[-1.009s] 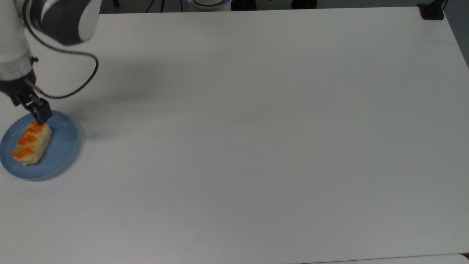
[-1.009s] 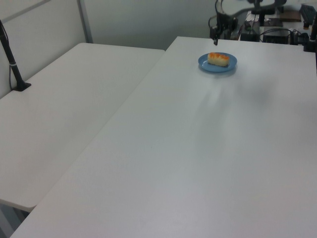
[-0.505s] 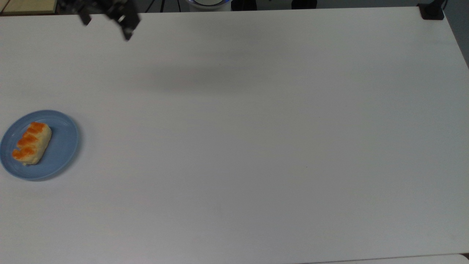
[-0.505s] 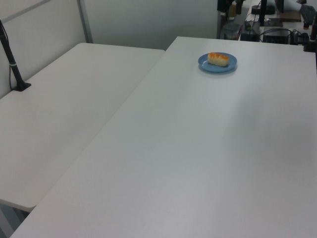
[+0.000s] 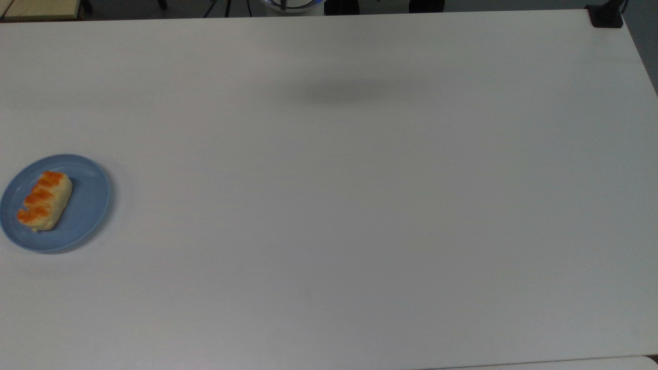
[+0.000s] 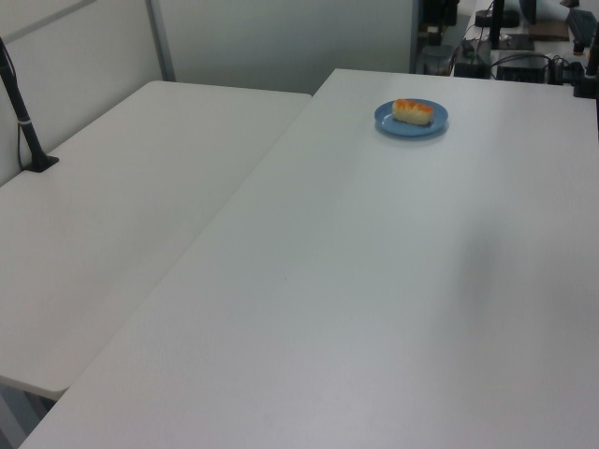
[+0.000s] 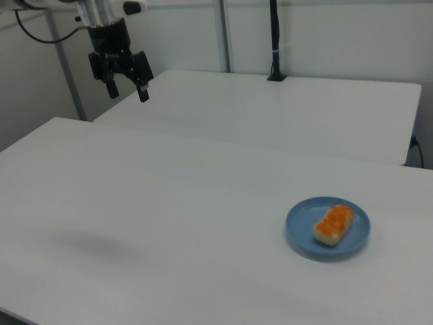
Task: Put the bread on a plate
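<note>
Top view: the bread (image 5: 44, 200) lies on the plate (image 5: 85, 208) at the top view's far left edge of the white table (image 5: 360, 205). Its long axis runs diagonally, upper end tilted toward the top view's right. It sits left of the plate's centre. A soft shadow falls on the table near the top edge.

Left view: plate (image 6: 412, 125) and bread (image 6: 413, 111) sit at the far end of the table; the roll's side profile lies flat on the plate.

Right view: the gripper (image 7: 126, 90) hangs high above the table at the right view's upper left, fingers parted, holding nothing. Bread (image 7: 333, 224) and plate (image 7: 301, 223) lie well apart from it, toward the right view's lower right. Judgement: placement looks complete; no further reach needed.
</note>
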### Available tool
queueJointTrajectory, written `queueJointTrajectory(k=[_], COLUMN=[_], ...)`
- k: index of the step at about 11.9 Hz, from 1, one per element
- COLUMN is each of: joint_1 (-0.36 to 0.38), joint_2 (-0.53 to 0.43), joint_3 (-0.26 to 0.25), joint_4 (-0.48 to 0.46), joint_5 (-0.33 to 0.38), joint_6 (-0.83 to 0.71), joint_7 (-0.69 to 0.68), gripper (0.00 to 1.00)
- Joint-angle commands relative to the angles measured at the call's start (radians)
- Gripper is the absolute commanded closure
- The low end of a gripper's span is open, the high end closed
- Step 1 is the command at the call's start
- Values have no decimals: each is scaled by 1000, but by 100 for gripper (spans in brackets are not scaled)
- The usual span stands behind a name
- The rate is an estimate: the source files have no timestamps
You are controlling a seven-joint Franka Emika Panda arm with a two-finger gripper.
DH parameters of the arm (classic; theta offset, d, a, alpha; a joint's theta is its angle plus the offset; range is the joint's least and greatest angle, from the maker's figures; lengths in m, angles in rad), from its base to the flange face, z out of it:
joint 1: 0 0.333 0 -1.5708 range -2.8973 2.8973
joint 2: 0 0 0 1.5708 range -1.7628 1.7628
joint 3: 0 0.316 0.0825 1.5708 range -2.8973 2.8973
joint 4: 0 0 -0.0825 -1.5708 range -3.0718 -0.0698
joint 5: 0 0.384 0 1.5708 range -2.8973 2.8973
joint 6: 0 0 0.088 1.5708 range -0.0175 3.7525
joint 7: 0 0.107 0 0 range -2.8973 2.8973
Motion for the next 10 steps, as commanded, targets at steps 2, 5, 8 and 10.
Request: queueJointTrajectory(k=[2, 5, 8, 10], joint_1=[92, 85, 89, 88], joint_2=[-86, -88, -81, -81], joint_3=[-85, -85, -85, -88], joint_4=[-249, -286, -279, -277], joint_5=[30, -23, -23, -20], joint_6=[281, 287, 233, 218], joint_7=[8, -20, -26, -28], gripper=[0, 0, 0, 0])
